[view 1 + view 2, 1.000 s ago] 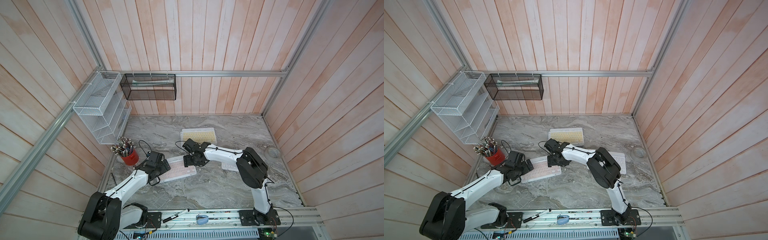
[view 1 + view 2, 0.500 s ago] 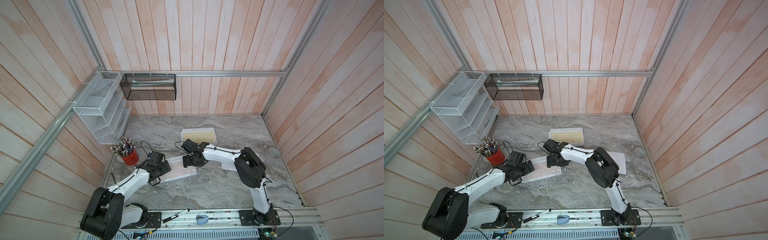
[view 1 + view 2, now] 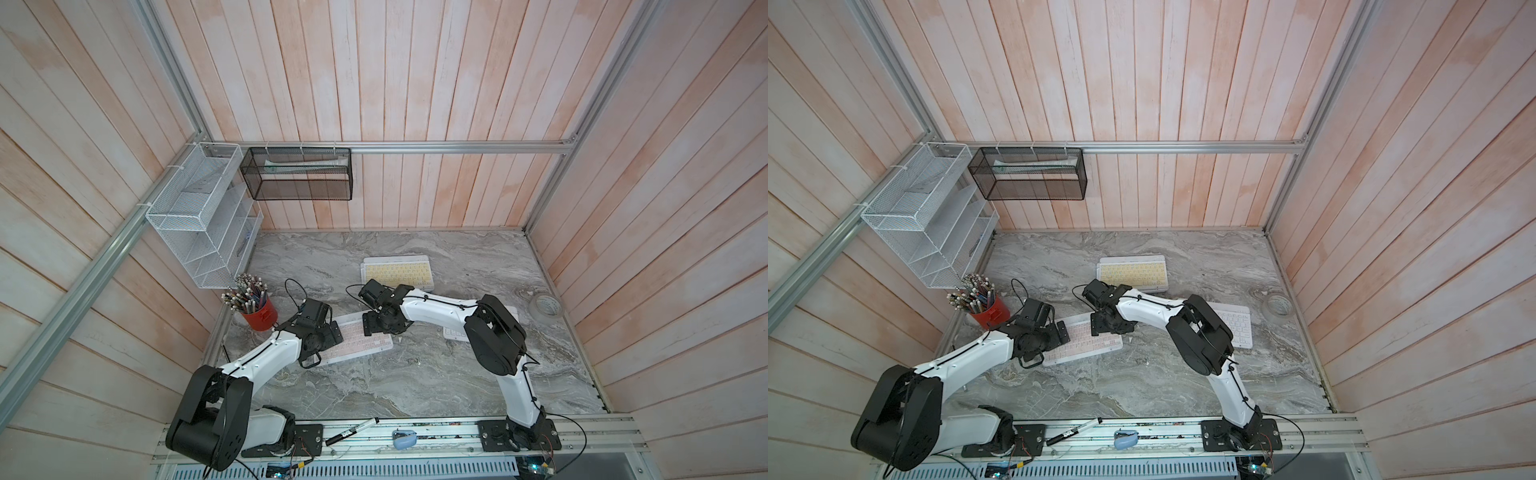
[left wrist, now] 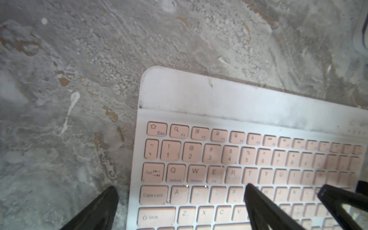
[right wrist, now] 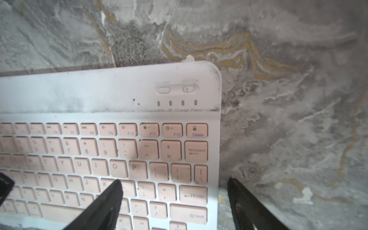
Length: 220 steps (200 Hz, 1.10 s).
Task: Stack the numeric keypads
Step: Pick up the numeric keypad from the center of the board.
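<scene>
While angled down, left gripper (image 4: 180,189) and right gripper (image 5: 174,182) straddle pink keypad (image 3: 362,343) edges.

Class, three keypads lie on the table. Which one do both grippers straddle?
The pink-keyed keypad: left gripper and right gripper each stand open astride one short end. The yellow-keyed keypad and white-keyed keypad have no gripper at them.

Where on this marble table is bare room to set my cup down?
Widest bare patch: the front of the table, between the pink keyboard and the front rail. Also bare: the back left corner, between the yellow keyboard and the wire rack. Crowded: the middle, where the open left pincer and right pincer straddle the pink keyboard's ends.
</scene>
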Each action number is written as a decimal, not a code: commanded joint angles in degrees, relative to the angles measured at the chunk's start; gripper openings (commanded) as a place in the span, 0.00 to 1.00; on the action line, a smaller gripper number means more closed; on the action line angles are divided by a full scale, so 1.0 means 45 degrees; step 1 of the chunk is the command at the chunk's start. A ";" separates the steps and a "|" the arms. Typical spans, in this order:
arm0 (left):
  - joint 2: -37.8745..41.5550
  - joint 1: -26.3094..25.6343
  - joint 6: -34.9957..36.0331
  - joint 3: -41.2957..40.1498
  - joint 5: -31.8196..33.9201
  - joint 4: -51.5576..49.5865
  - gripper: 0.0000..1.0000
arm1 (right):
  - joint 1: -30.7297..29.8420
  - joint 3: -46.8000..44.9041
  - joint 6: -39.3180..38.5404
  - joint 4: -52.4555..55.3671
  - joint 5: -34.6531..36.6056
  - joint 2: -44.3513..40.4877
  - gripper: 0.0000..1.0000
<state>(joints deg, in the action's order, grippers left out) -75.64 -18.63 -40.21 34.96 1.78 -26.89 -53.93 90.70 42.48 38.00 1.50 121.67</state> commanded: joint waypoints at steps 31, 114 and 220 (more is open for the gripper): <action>-0.0529 0.0053 0.0067 0.0338 -0.0962 -0.0780 1.00 | -0.0099 -0.0096 0.0190 0.0021 -0.0069 0.0189 0.84; -0.0672 0.0050 0.0232 0.0289 -0.1159 -0.0595 1.00 | -0.0220 0.0011 0.0038 -0.0038 -0.0330 0.0257 0.83; -0.0593 0.0000 0.0370 -0.0018 -0.1840 0.0130 1.00 | -0.0228 0.0134 -0.0436 -0.0300 -0.0927 0.0423 0.84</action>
<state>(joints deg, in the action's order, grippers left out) -77.19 -18.37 -38.59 36.58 -1.15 -28.05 -54.50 90.70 41.50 37.50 0.25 121.73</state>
